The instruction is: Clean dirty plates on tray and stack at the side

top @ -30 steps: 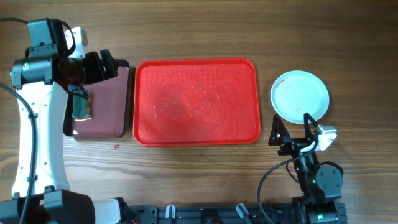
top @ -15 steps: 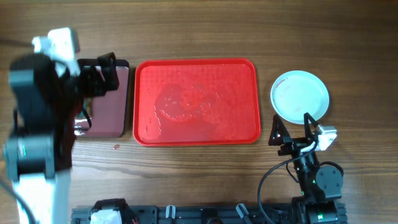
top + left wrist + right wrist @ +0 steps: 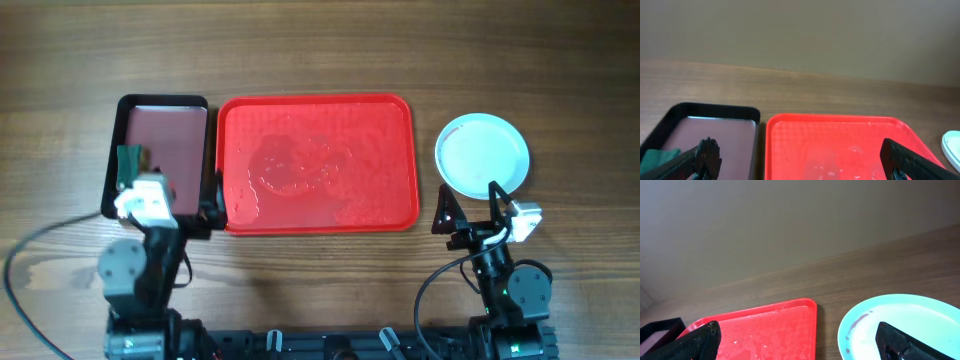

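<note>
The red tray [image 3: 316,163] lies mid-table with wet patches and no plates on it; it also fills the lower left wrist view [image 3: 835,145]. A pale turquoise plate [image 3: 482,153] sits on the table right of the tray, and I cannot tell whether others lie under it. A thin dark red smear marks its left rim [image 3: 862,320]. My left gripper [image 3: 168,205] is open near the trays' front edges, straddling the border between the maroon tray and the red tray [image 3: 800,165]. My right gripper [image 3: 470,208] is open just in front of the plate [image 3: 800,342], holding nothing.
A smaller dark maroon tray [image 3: 165,135] with a black rim lies left of the red tray, with a green cloth [image 3: 128,160] on its left side. A small red spot [image 3: 186,237] marks the wood in front of it.
My left arm has drawn back from over the maroon tray to its near edge, uncovering most of that tray and the green cloth. The right arm and the plate are unmoved.
</note>
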### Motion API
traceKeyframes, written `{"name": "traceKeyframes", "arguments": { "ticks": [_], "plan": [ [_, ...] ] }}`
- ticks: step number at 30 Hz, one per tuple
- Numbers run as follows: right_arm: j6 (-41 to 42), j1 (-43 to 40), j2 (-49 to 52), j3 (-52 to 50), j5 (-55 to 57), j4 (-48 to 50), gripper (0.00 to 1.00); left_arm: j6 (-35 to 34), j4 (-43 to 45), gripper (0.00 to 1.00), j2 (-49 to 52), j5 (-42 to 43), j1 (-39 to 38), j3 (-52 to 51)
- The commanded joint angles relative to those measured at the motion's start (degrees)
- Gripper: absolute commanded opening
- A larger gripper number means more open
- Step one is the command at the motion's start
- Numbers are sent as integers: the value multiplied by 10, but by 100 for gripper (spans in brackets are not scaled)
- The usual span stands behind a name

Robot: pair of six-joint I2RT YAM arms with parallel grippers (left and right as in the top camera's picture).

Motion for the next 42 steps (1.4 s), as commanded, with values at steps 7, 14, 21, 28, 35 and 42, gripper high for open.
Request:
{"name": "traceKeyframes", "arguments": {
  "ticks": [7,14,21,28,35,42],
  "plan": [
    [-9,2,-6,-1,2,2,100,-13,34,100,-183,-25,-26,-130],
    [-9,2,-6,-1,2,2,100,-13,5,100,-193,-39,-25,-156],
    [-9,2,-6,-1,2,2,100,-13,5,100,-193,-39,-25,-156],
    [-9,2,-6,-1,2,2,100,-13,5,100,-193,-39,-25,-156],
    [-9,2,-6,-1,2,2,100,-13,5,100,-193,-39,-25,-156],
    [-9,2,-6,-1,2,2,100,-13,6,100,-193,-39,-25,-156]
  ]
}}
